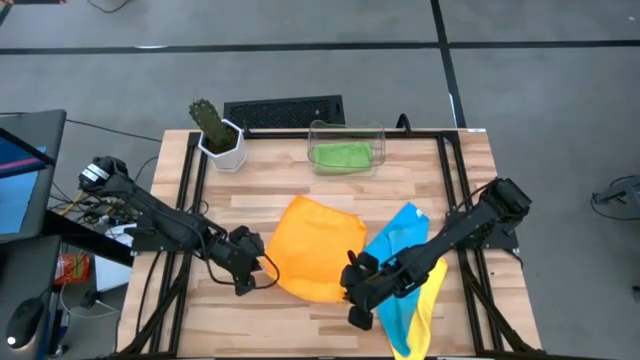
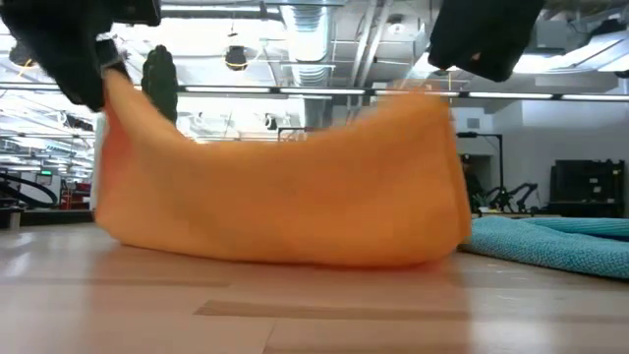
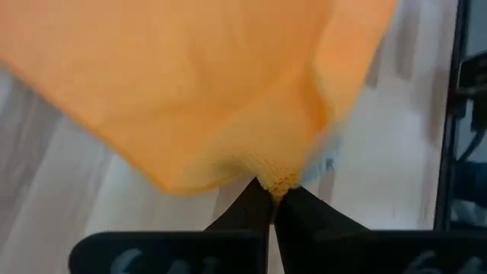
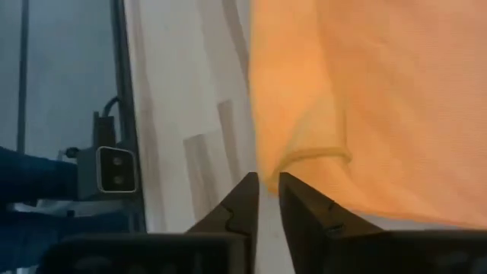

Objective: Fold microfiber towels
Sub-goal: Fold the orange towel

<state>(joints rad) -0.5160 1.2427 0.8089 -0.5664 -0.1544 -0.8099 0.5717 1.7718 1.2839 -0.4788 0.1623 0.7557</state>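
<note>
Your left claw (image 3: 272,196) is clamped on a corner of the orange towel (image 1: 315,248), which hangs over the middle of the bench (image 1: 300,315) with its lower edge on the wood. Your right claw (image 4: 268,190) stands slightly parted beside the towel's other edge, gripping nothing. The blue towel (image 1: 400,240) and yellow towel (image 1: 425,310) lie under your right arm; the green towel (image 1: 340,155) sits in the clear bin (image 1: 345,130).

Colour-wise: the orange towel (image 1: 318,245) is a plain bright orange, no pattern. The blue towel (image 1: 398,240) is turquoise-ish, with the yellow towel (image 1: 432,300) peeking out beside it. The green towel (image 1: 340,155) is lime. Light wood-plank table (image 1: 470,170), black arms, dark green cactus (image 1: 208,118) in a white pot (image 1: 224,148).
</note>
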